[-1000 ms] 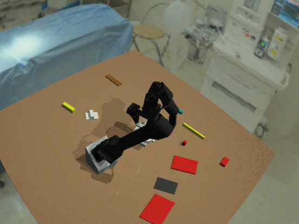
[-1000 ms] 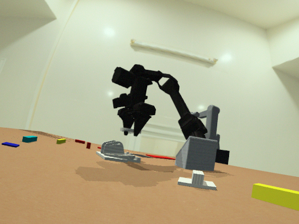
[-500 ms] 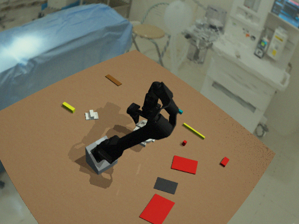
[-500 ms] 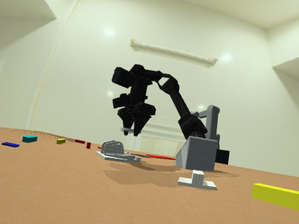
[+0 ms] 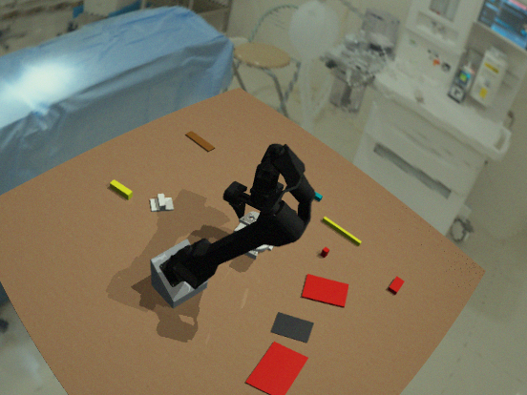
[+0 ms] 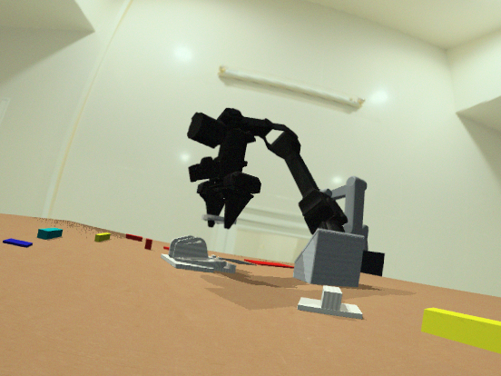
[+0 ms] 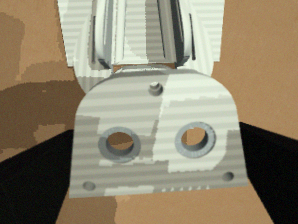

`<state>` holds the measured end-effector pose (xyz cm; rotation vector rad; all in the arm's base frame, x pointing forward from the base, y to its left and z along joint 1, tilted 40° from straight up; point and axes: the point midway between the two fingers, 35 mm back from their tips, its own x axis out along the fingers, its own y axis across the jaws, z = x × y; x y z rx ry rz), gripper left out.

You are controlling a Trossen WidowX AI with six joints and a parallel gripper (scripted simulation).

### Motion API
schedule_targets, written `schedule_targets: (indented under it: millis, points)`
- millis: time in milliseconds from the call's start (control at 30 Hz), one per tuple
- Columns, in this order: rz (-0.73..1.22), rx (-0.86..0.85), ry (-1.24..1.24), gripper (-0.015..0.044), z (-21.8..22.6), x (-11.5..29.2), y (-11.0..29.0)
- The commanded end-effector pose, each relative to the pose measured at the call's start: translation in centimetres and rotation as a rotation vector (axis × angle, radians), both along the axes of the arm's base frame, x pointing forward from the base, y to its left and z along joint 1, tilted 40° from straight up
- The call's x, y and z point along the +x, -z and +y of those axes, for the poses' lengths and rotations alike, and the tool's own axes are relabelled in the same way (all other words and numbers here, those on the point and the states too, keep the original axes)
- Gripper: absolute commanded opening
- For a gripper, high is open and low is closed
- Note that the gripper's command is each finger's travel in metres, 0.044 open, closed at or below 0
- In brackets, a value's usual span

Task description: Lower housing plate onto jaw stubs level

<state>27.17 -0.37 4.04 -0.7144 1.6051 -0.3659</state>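
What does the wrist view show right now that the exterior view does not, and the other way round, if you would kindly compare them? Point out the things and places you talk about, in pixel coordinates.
Only wrist: two large ringed holes through the housing plate (image 7: 159,117) (image 6: 211,218).
Only exterior: the teal block (image 6: 50,233), the blue strip (image 6: 17,242) and the arm's grey base (image 6: 337,259).
Both: the plate held in the gripper (image 6: 220,224) (image 7: 155,134), and the pale assembly (image 6: 188,249) (image 7: 210,30) on the tabletop (image 6: 136,318) (image 7: 265,75).

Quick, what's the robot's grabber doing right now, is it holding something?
Gripper: closed on the housing plate, holding it up above the white assembly.
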Motion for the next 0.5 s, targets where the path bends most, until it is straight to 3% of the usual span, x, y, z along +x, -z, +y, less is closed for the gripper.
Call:
schedule_targets:
  millis: [0, 467]
  points:
    - [-0.001, -0.006, 0.004, 0.0351, -0.11, -0.10, -0.01]
    - [-0.014, -0.007, 0.019, 0.0351, -0.11, -0.10, -0.01]
